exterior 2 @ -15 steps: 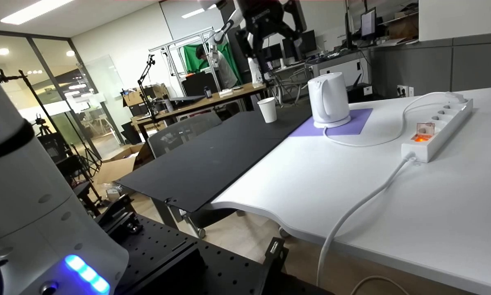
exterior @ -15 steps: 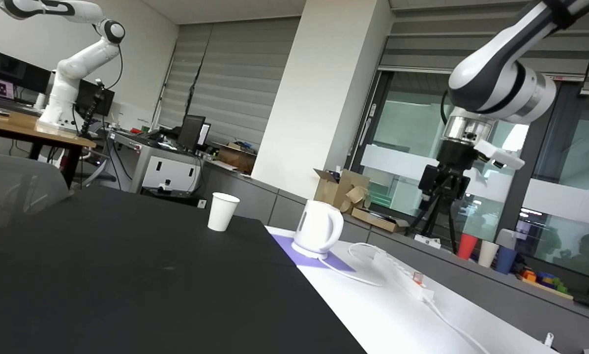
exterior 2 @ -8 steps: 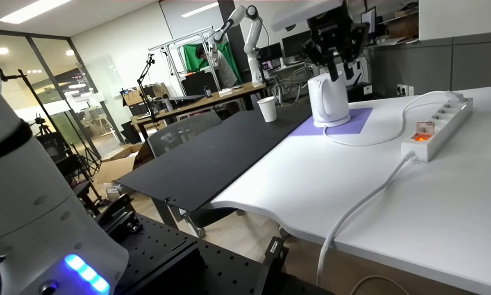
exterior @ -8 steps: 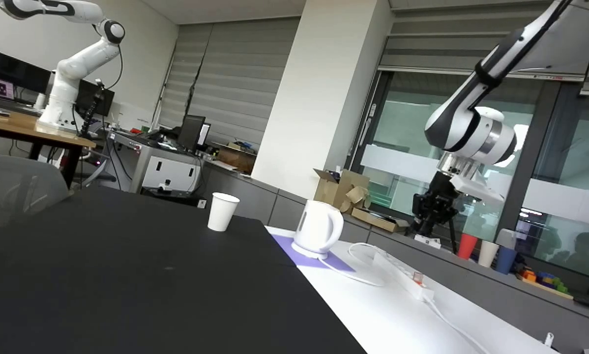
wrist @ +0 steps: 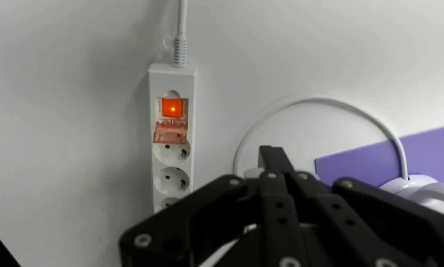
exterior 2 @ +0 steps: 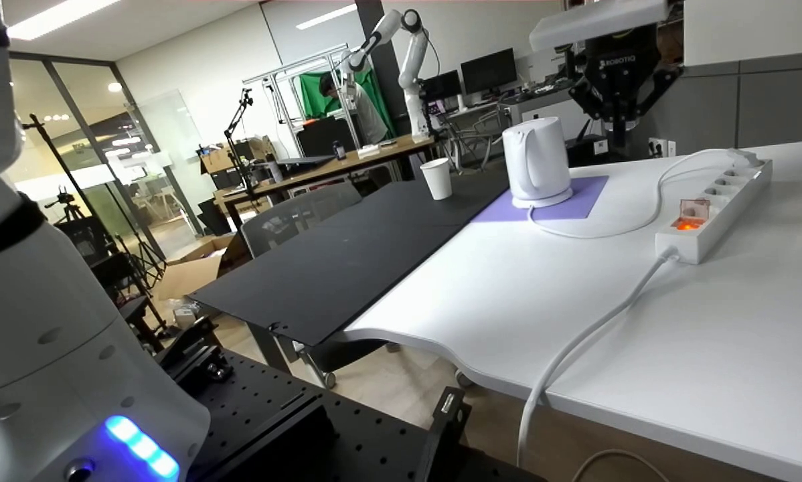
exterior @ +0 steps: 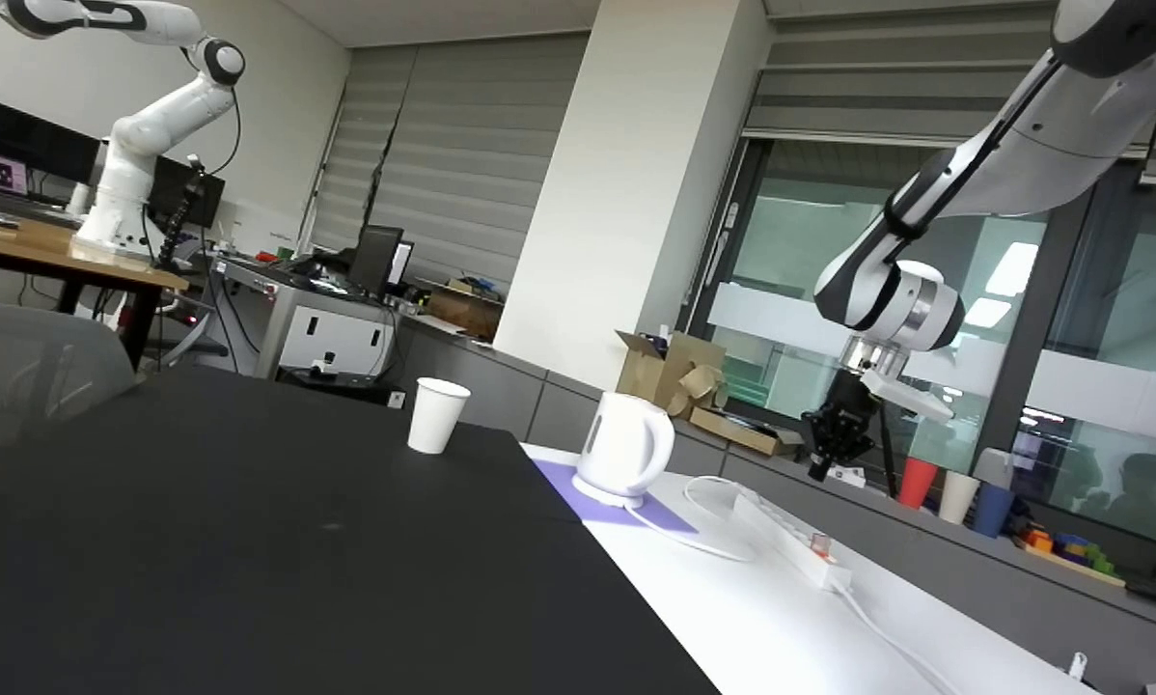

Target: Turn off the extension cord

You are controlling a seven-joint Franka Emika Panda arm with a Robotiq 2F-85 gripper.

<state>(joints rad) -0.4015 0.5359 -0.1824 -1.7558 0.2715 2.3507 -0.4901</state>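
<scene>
The extension cord is a long white power strip [wrist: 173,159], seen in the wrist view and lying on the white table in both exterior views. Near its cable end, the switch [wrist: 172,108] glows orange. Its clear reddish cover [wrist: 170,132] is flipped back over the first socket. My gripper [wrist: 275,157] is shut, with fingertips together and nothing visible between them. In the wrist view it appears to the right of the strip and hides the strip's lower end. In an exterior view the gripper [exterior 2: 618,137] hangs above the table, beyond the strip and apart from it.
A white kettle [exterior 2: 540,164] stands on a purple sheet [exterior 2: 587,197], its cable [exterior 2: 602,237] running across the table to the strip's far end. On the black surface [exterior 2: 347,254] sits a white paper cup [exterior 2: 438,179]. The strip's own cord [exterior 2: 595,325] drops over the table edge.
My gripper has gone from open to shut. In an exterior view the arm has swung rightward past the kettle and come lower. Strip, kettle and cup have stayed put.
</scene>
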